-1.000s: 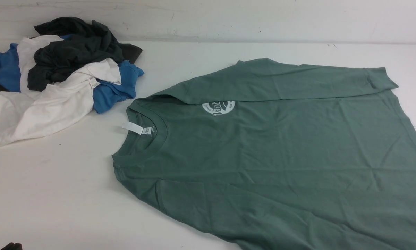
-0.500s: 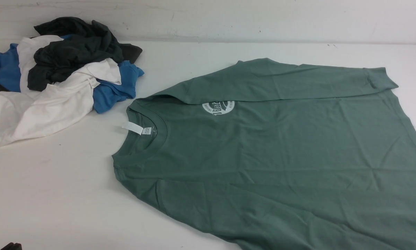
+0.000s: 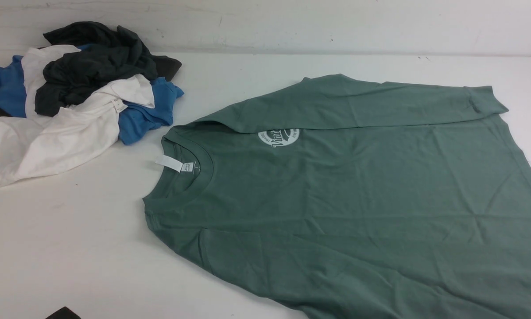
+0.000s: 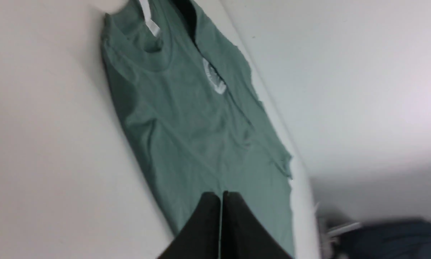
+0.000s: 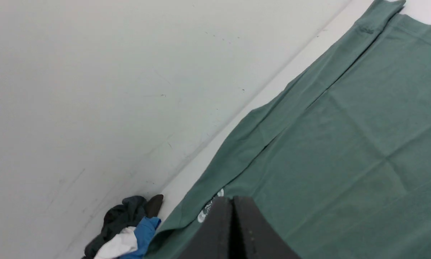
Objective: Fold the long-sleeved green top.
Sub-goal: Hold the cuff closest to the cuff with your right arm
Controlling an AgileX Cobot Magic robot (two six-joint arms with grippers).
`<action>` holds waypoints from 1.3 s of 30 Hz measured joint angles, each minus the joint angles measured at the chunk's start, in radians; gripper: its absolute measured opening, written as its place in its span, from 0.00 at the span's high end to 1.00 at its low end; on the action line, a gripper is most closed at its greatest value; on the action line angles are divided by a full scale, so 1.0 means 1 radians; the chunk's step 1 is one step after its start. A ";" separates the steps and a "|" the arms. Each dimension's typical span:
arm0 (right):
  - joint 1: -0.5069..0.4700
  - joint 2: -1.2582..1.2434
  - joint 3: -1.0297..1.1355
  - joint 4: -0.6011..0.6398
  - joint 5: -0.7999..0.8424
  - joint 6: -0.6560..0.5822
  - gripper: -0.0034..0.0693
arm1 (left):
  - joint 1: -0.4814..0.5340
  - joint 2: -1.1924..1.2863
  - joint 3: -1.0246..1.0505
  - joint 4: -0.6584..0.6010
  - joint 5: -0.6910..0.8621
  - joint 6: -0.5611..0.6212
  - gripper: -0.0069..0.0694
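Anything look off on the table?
Minor only: the top's far sleeve lies folded across the chest, hiding part of the logo, and the neck label pokes out. No damage visible.

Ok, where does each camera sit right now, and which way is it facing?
Front view: between the arms, facing forward over the table to the wall; green long-sleeved top, clothes pile; only a dark tip, likely the left arm's, at the bottom edge.
Left wrist view: on that wrist, looking past the shut left gripper along the top towards its hem.
Right wrist view: on that wrist, looking past the shut right gripper across the top to the wall.
Shared: front and right wrist both show the round logo and the clothes pile.
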 joint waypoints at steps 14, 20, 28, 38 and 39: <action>0.000 0.448 -0.742 -0.288 0.521 -0.270 0.97 | 0.000 0.009 -0.177 -0.128 -0.233 0.236 0.91; 0.000 0.841 -0.934 -0.595 0.975 -0.290 0.97 | 0.000 0.250 -0.330 -0.121 0.099 0.485 0.91; -0.009 1.185 -0.939 -0.663 1.021 -0.225 0.97 | 0.000 0.684 -0.344 -0.111 0.337 0.717 0.91; -0.373 1.462 -0.940 -0.489 0.820 -0.353 0.97 | 0.000 1.094 -0.438 -0.044 0.545 0.837 0.91; -0.399 1.469 -0.941 -0.486 0.801 -0.353 0.97 | 0.000 1.107 -0.449 -0.036 0.546 0.837 0.91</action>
